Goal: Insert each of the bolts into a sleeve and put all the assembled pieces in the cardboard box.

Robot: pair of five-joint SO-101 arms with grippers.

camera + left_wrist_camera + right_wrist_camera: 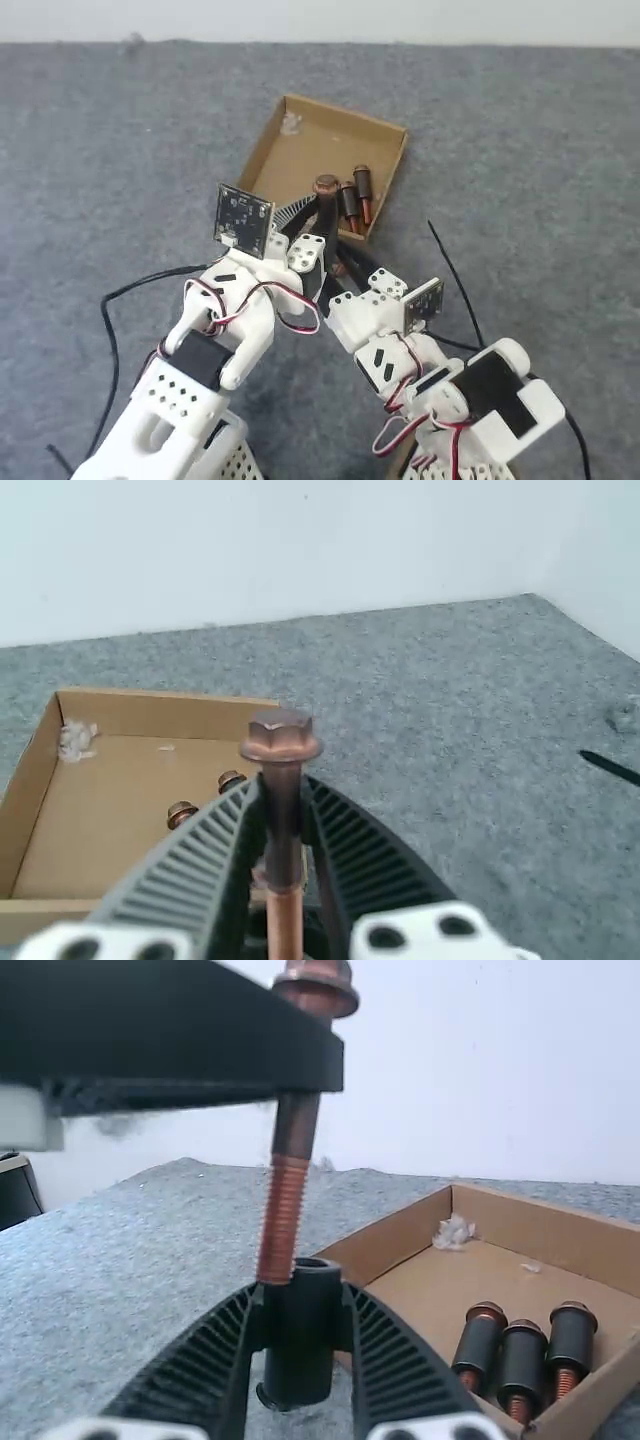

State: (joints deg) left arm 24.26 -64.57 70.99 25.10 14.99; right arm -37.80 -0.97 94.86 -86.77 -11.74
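Observation:
My left gripper (280, 825) is shut on a copper bolt (281, 742), held upright with its hex head above the fingers. Just below it my right gripper (298, 1360) is shut on a black sleeve (298, 1335). The bolt's threaded end (277, 1230) touches the sleeve's open top at its rim. In the high view the two grippers, left (320, 207) and right (340, 262), meet at the near edge of the cardboard box (300, 150). Three assembled pieces (520, 1350) lie side by side in the box's corner (355, 200).
A white scrap (290, 123) lies in the box's far corner. Black cables trail over the grey carpet at the right (450, 270) and left (110, 340). A white wall borders the carpet at the back.

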